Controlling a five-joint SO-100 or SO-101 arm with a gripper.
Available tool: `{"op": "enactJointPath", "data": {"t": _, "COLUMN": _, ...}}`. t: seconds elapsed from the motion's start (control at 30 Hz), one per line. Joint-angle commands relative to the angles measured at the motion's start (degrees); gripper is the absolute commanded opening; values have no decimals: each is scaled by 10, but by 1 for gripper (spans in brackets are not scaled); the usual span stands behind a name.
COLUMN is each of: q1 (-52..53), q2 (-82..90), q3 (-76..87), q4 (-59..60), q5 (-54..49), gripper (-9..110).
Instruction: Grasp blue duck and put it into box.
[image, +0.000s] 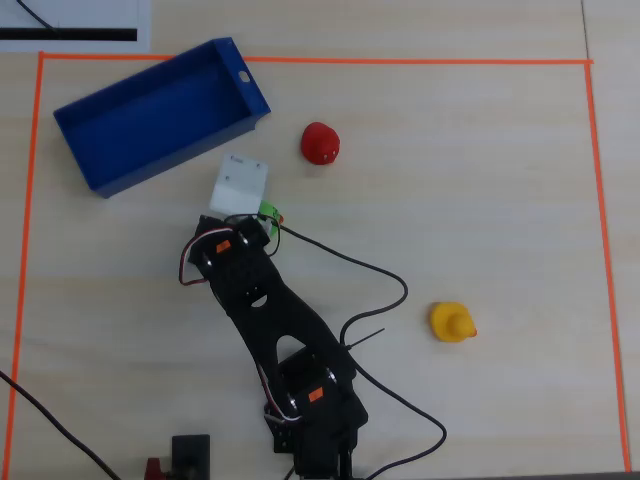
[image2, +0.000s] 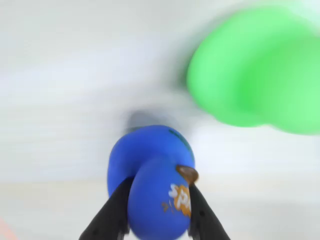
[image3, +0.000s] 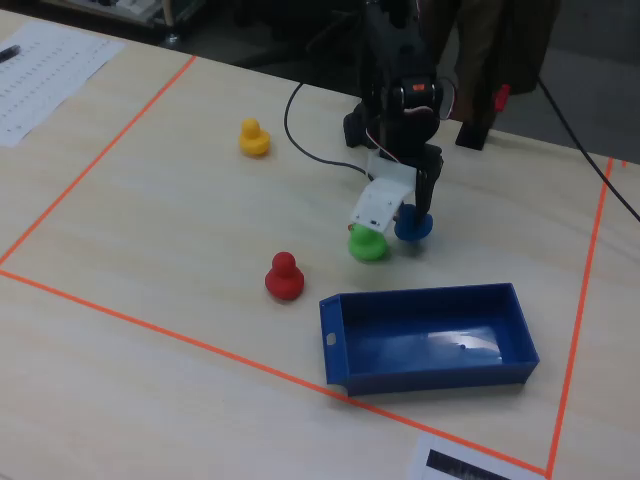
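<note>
In the wrist view the blue duck (image2: 150, 172) sits between my two black fingers (image2: 114, 212), which press on its sides. My gripper (image2: 159, 192) is shut on it. In the fixed view the blue duck (image3: 412, 228) is at or just above the table under my gripper (image3: 416, 212), right beside the green duck (image3: 367, 243). In the overhead view the arm hides the blue duck. The dark blue box (image3: 430, 375) lies empty a short way from the gripper, and it also shows at the upper left of the overhead view (image: 190, 152).
The green duck (image2: 260, 70) is blurred and close at the wrist view's upper right, with only its edge showing in the overhead view (image: 270, 211). A red duck (image: 320, 143) and a yellow duck (image: 452, 322) stand apart. Orange tape (image: 598, 250) bounds the table area.
</note>
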Motion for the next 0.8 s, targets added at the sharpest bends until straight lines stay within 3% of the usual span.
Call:
{"op": "enactJointPath", "data": {"t": 0.0, "q1": 40, "q2": 3, "q3": -273, "q4": 149, "q5": 21, "gripper": 0}}
{"op": "enactJointPath", "data": {"t": 0.13, "q1": 54, "q2": -142, "q3": -539, "q4": 207, "q5": 52, "gripper": 0}}
{"op": "enactJointPath", "data": {"t": 0.47, "q1": 21, "q2": -470, "q3": -947, "q4": 183, "q5": 89, "gripper": 0}}
{"op": "enactJointPath", "data": {"t": 0.67, "q1": 16, "q2": -584, "q3": -985, "q4": 143, "q5": 80, "gripper": 0}}
{"op": "enactJointPath", "data": {"t": 0.77, "q1": 20, "q2": -630, "q3": -985, "q4": 144, "q5": 76, "gripper": 14}}
